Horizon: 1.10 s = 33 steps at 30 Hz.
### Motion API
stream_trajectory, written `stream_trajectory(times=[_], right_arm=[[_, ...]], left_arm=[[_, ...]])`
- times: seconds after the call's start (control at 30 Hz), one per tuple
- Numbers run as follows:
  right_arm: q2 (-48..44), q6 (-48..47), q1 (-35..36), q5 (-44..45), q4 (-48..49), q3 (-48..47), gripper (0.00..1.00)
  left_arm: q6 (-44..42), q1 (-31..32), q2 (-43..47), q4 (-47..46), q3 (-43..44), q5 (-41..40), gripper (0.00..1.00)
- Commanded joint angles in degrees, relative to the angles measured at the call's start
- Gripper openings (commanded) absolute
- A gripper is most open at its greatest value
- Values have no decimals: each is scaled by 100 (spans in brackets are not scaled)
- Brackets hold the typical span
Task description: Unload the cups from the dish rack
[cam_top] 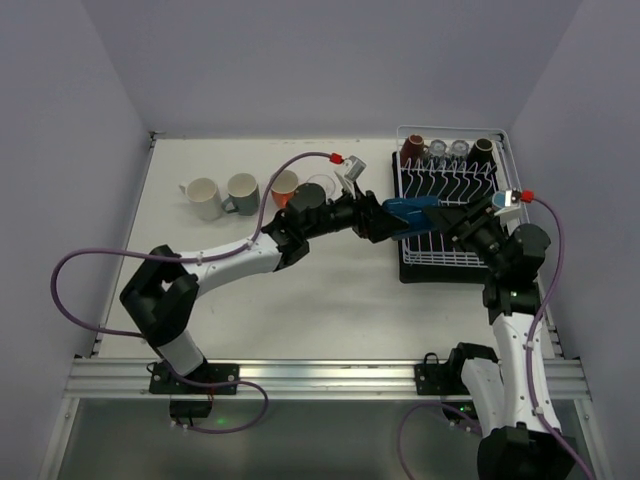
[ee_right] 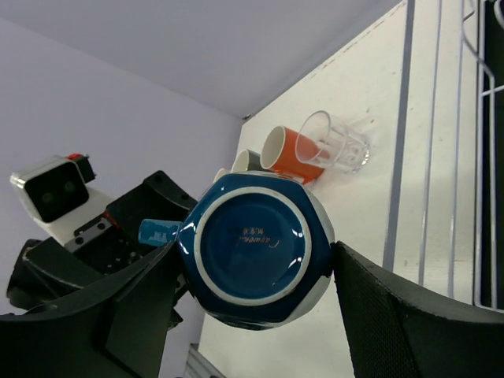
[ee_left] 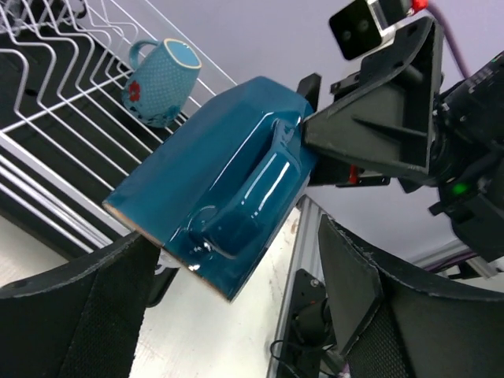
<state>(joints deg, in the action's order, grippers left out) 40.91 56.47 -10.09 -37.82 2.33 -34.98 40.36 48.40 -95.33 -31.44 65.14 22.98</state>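
A dark blue hexagonal cup (cam_top: 410, 210) hangs on its side above the left edge of the white wire dish rack (cam_top: 450, 255). My right gripper (cam_top: 442, 215) is shut on it; in the right wrist view its base (ee_right: 252, 244) faces the camera between both fingers. My left gripper (cam_top: 383, 217) is open around its other end, and the left wrist view shows the cup (ee_left: 220, 189) with a gap to the right finger (ee_left: 354, 283). Two dark brown cups (cam_top: 413, 147) (cam_top: 483, 148) and two clear glasses (cam_top: 437, 150) (cam_top: 459, 149) stand along the rack's back. A light blue flowered mug (ee_left: 161, 79) lies in the rack.
On the table left of the rack stand a white mug (cam_top: 203, 197), a grey mug (cam_top: 241, 192), an orange cup (cam_top: 285, 185) and a clear glass (cam_top: 318, 187). The two arms meet nose to nose over the rack's left rim. Walls close in on both sides.
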Motion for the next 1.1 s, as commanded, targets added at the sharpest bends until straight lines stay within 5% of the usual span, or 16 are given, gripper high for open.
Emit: stream_trajectory(times=[0.0,0.17,0.27,0.33,0.37,0.47,0.5,0.67,0.8,0.87,1.07], right_arm=[[-48,751,156,-630,1199,61,27],[40,857,708,-341,1331,211,27],[67,866,964,-156,1349,281,32],[67,866,1121,-85,1358,369,46],[67,831,1201,-59,1358,404,72],[5,769,1281,-23,1253,545,97],[-91,734,1290,3,1200,623,99],[-460,384,1308,135,701,774,99],[-855,-337,1308,363,-258,493,99],[-1101,-689,1316,530,-731,449,99],[-1418,-1129,1316,531,-1155,395,99]], left_arm=[[323,20,-108,-862,192,206,81],[613,73,-4,-1522,-89,189,59],[517,64,329,-1532,-317,-109,18],[359,64,497,-1269,-388,-337,6],[228,64,707,-1164,-441,-443,0],[-71,47,1259,-716,-783,-978,0],[-168,38,1402,-366,-915,-1102,0],[-992,-15,2183,1348,-916,-2182,0],[-1381,-164,2563,3562,-810,-3176,0],[-1452,-436,2677,4509,-836,-3554,0],[-1329,-1868,3046,5332,-1573,-3493,0]])
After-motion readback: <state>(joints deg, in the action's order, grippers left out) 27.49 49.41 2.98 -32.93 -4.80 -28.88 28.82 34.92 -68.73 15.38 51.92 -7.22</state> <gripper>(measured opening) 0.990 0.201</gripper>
